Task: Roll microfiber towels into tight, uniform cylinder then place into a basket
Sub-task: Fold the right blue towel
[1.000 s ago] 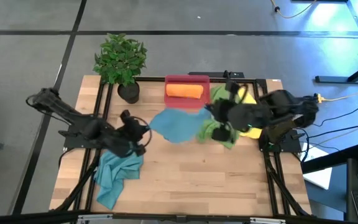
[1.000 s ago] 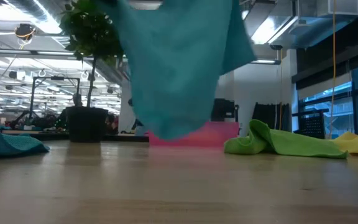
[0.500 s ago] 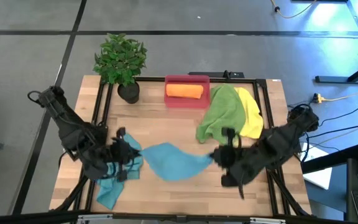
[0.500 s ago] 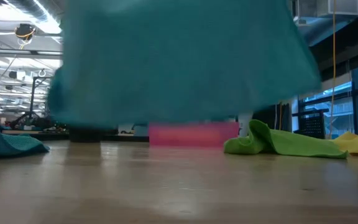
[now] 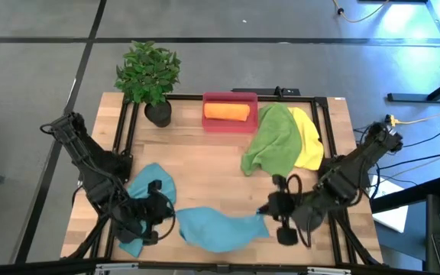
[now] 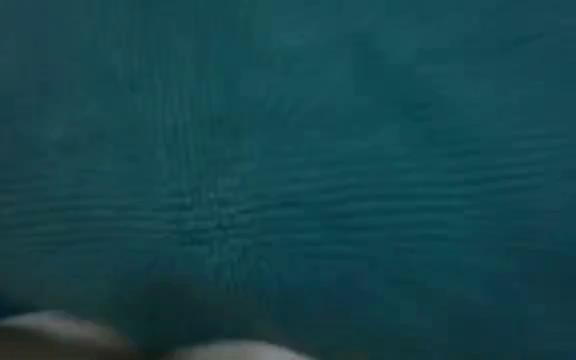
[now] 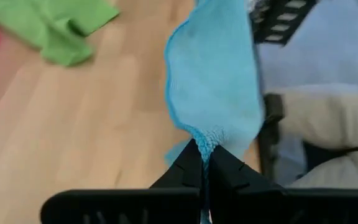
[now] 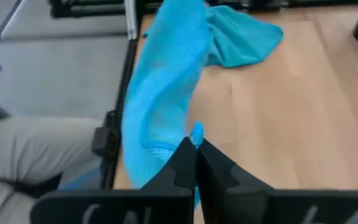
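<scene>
- Teal-blue towel (image 5: 216,228): stretched along the table's near edge between both grippers, filling the low view.
- Left gripper (image 5: 159,221): fingers closed, pinching one corner.
- Right gripper (image 5: 270,210): pinching the opposite corner.
- Second teal-blue towel (image 5: 145,189): crumpled beside the left gripper.
- Green towel (image 5: 272,141), yellow towel (image 5: 308,137): heaped mid-table, right.
- Basket (image 5: 230,122): far edge, holding the rolled orange towel (image 5: 226,111).

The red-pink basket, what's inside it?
Inside the small red-pink plastic basket lies one rolled orange microfiber towel. The roll covers the floor under it, so anything beneath stays hidden.
</scene>
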Tool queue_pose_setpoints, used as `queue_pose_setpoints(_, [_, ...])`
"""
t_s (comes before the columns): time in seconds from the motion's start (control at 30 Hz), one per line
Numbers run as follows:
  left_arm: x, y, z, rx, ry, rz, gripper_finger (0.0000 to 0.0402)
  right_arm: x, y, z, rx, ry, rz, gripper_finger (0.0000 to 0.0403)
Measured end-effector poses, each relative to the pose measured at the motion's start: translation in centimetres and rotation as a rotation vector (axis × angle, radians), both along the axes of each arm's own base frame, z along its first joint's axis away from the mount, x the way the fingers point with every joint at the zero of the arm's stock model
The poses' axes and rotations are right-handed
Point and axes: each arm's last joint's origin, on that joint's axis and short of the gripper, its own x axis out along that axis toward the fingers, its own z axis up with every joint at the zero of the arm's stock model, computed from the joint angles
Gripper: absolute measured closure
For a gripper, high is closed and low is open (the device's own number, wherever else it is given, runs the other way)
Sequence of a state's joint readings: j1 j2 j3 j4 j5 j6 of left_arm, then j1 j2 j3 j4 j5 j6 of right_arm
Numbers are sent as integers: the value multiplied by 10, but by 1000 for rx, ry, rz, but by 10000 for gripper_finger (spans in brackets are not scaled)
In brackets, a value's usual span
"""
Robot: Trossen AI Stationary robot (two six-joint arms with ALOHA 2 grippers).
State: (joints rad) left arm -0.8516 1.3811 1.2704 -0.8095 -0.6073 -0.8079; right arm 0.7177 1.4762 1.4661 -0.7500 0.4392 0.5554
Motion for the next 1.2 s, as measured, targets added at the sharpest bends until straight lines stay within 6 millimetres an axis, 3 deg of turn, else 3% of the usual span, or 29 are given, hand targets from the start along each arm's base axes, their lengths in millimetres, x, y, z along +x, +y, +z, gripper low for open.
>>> queue_pose_setpoints(0.17, [11, 26, -28, 48, 115, 74, 402, -23, -33, -48, 182, -91, -43, 398])
queue_pose_setpoints(0.33, [30, 75, -63, 89, 241, 209, 401, -45, -73, -110, 239, -85, -202, 398])
queue_pose_setpoints(0.53, [44, 135, -106, 108, 342, 300, 401, -63, -119, -165, 175, -24, -391, 398])
queue_pose_setpoints(0.67, [50, 161, -126, 46, 320, 267, 401, -70, -140, -191, 140, 29, -492, 398])
queue_pose_setpoints(0.8, [52, 176, -135, 21, 298, 254, 401, -72, -152, -205, 103, 50, -538, 387])
queue_pose_setpoints(1.03, [51, 183, -137, 25, 311, 274, 401, -70, -171, -207, 91, 66, -623, 331])
queue_pose_setpoints(1.2, [38, 184, -143, 35, 451, 305, 401, -71, -185, -208, 65, 93, -678, 300])
